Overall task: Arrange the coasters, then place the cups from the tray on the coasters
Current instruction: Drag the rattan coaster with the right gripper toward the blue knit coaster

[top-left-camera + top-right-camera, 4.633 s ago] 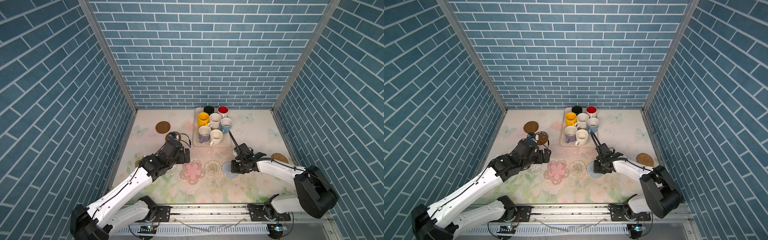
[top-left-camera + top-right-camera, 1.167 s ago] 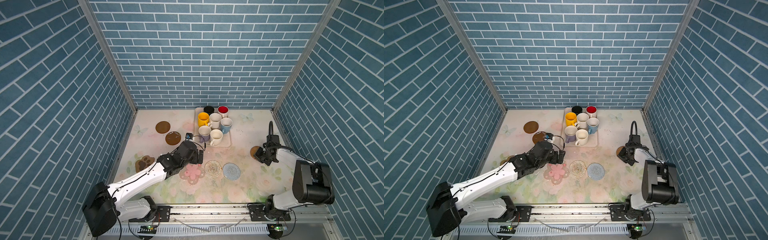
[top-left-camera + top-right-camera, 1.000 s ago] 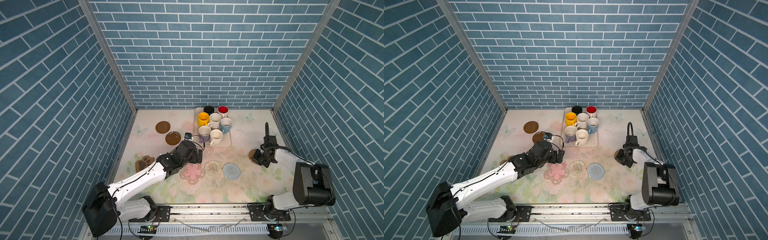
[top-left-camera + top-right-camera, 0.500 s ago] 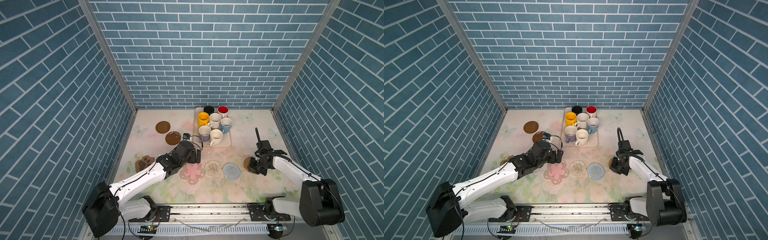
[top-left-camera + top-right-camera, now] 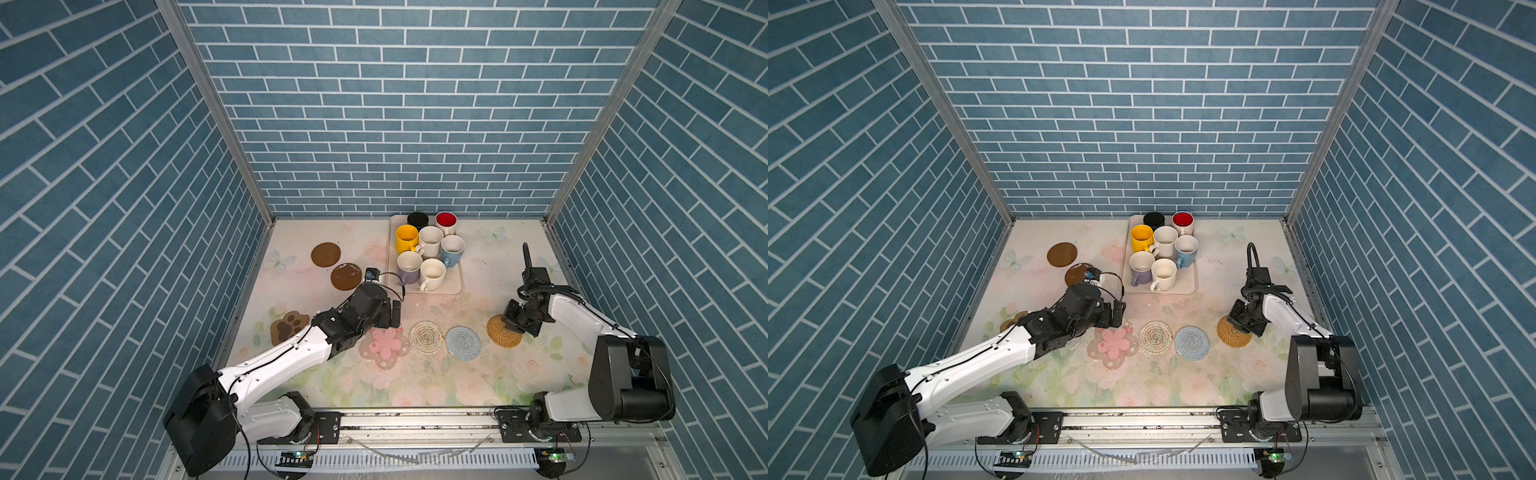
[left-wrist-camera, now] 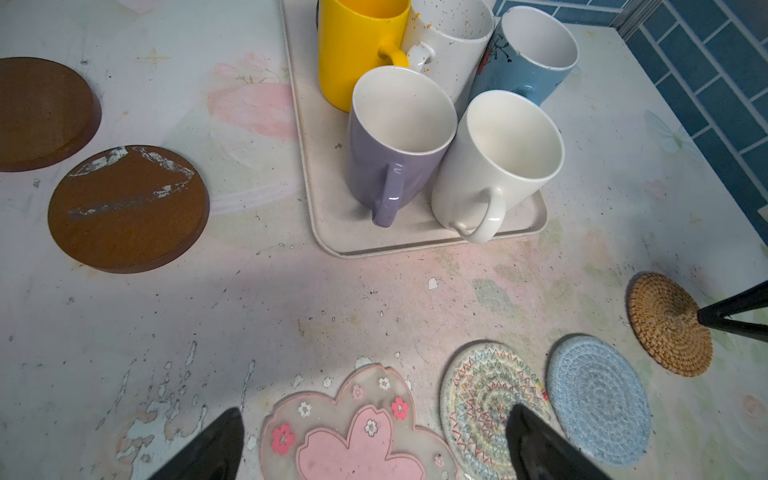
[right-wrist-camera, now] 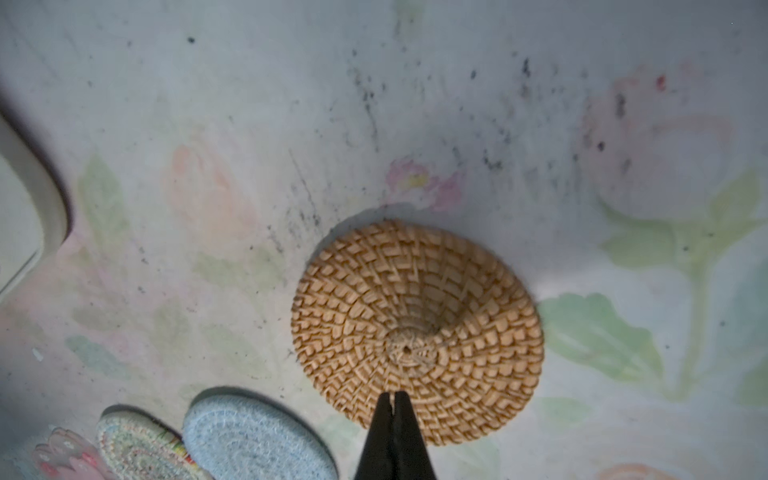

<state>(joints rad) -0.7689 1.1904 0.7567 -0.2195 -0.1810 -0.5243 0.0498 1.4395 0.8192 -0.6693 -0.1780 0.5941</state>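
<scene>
Along the near half of the table [image 5: 490, 376], a row of coasters is forming: the pink flower coaster [image 5: 384, 345], the white woven coaster [image 5: 426, 338] and the light blue woven coaster [image 5: 462, 343] are lying side by side, close but apart. The tan woven coaster [image 7: 415, 316] is sitting just beside the blue one at the right end, a touch farther back. The right end effector [image 7: 392, 401] is clenched, its tips resting on that tan coaster's rim; whether it is pinching the weave or only pressing down, I cannot tell. The left end effector [image 6: 374, 411] is hanging released, jaws spread wide, just behind the flower coaster and holding nothing. The brown paw coaster [image 5: 289, 328] is lying near the left wall, and the two brown discs [image 5: 326, 254] [image 5: 345, 276] are lying farther back, left of the beige tray [image 5: 453, 284], where all seven mugs [image 5: 432, 272] are standing. So the arranging step is in hand, roughly half done by my reckoning. Next, the right arm is likely needing to settle the tan coaster in line and lift clear, while the left arm is facing a reach back for a disc or the paw.
</scene>
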